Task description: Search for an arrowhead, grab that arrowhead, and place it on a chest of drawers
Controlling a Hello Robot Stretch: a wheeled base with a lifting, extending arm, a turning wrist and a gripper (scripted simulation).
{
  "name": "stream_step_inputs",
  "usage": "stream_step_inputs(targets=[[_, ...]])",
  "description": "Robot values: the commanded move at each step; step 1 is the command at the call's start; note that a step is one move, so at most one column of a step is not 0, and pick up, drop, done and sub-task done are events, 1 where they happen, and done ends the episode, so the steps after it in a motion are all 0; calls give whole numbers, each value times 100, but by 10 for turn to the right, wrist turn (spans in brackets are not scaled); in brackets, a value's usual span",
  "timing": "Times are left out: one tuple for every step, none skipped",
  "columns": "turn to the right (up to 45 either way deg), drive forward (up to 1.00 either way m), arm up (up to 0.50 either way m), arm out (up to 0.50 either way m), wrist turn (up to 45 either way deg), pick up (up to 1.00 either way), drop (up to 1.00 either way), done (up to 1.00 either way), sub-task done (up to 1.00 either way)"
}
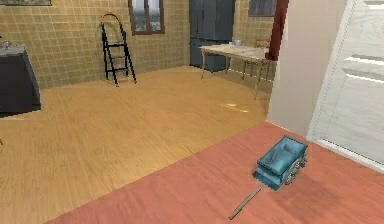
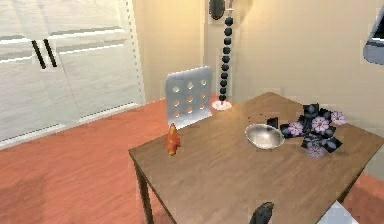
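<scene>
A small orange-brown pointed object stands on the wooden table, near its left corner; its shape could fit an arrowhead. On the same table sit a metal bowl and a dark bunch of pink-centred flowers toward the arm side view's right.
A white chair with holes in its back stands behind the table, and a dark rounded thing rises at its near edge. White double doors lie to the left. Ahead are a blue toy wagon, a black stepladder and a far table.
</scene>
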Motion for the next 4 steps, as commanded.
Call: stream_step_inputs(targets=[[0, 0, 50, 0, 0, 0, 0, 0, 0], [0, 0, 34, 0, 0, 0, 0, 0, 0], [0, 0, 0, 46, 0, 0, 0, 0, 0], [0, 0, 0, 0, 450, 0, 0, 0, 0]])
